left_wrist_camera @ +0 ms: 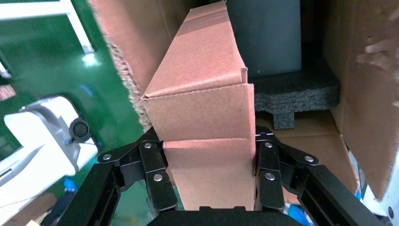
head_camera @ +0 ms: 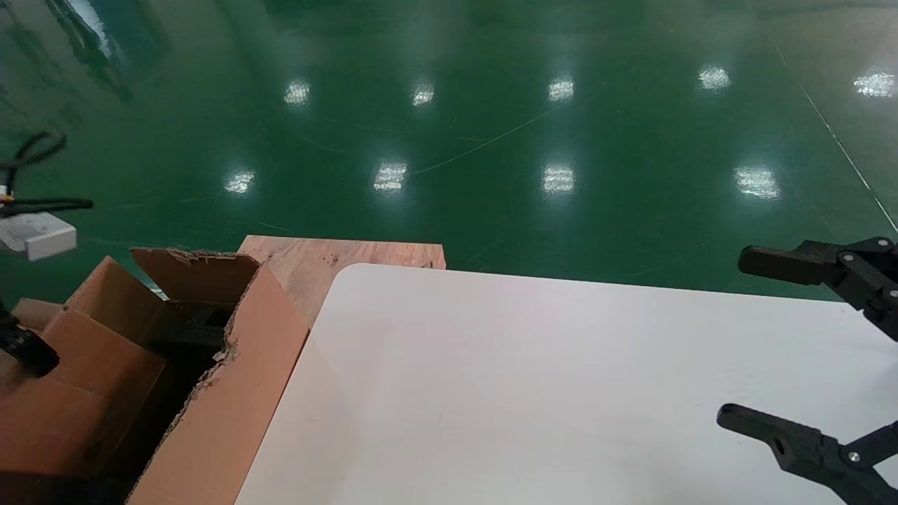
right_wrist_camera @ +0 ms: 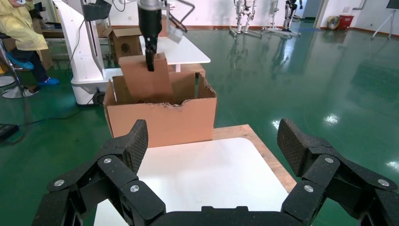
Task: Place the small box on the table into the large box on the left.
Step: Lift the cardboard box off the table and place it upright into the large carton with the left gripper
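Left gripper (left_wrist_camera: 209, 162) clamped on small box (left_wrist_camera: 202, 108), long axis pointing down into large box (right_wrist_camera: 162, 117); right gripper (right_wrist_camera: 211, 150) wide open, empty over table (head_camera: 533, 379).

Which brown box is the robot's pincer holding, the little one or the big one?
The small box, closed and smooth, squeezed by the left pincer. The large box is open with ragged torn edges, and nothing grips it.

Large box (head_camera: 210, 393) sits left of the table (head_camera: 533, 393), touching its edge. Small box (right_wrist_camera: 147, 77) hangs partly inside it, clamped in the left gripper (left_wrist_camera: 209, 176). Wooden board (head_camera: 330, 259) behind both. Right gripper (head_camera: 751, 344) over the table's right side.
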You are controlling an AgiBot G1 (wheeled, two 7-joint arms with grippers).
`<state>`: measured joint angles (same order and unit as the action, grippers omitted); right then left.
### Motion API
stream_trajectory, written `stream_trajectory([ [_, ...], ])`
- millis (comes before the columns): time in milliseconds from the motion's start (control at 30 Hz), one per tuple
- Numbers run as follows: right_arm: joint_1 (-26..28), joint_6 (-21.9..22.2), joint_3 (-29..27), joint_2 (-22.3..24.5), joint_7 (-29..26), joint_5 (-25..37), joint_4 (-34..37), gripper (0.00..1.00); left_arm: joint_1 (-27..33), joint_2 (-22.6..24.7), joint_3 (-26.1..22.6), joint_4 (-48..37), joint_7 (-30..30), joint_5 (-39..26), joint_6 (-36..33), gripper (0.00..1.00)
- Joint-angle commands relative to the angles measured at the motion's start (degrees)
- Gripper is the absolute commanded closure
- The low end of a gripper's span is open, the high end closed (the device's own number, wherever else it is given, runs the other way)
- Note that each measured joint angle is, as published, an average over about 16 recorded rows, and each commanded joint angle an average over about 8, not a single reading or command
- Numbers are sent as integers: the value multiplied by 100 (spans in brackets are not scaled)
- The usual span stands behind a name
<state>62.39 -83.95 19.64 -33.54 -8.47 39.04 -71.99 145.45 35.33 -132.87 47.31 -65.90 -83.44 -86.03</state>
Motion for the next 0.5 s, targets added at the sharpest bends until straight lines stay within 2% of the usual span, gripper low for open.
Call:
stream_trajectory([
  [33,0,0,0,0,0,0,0,0,-259,83,-33,-91,-78,44,116,100],
  [500,0,0,1,0,0,-1,0,0,-1752,925,198,-1709,411,677,640,100],
])
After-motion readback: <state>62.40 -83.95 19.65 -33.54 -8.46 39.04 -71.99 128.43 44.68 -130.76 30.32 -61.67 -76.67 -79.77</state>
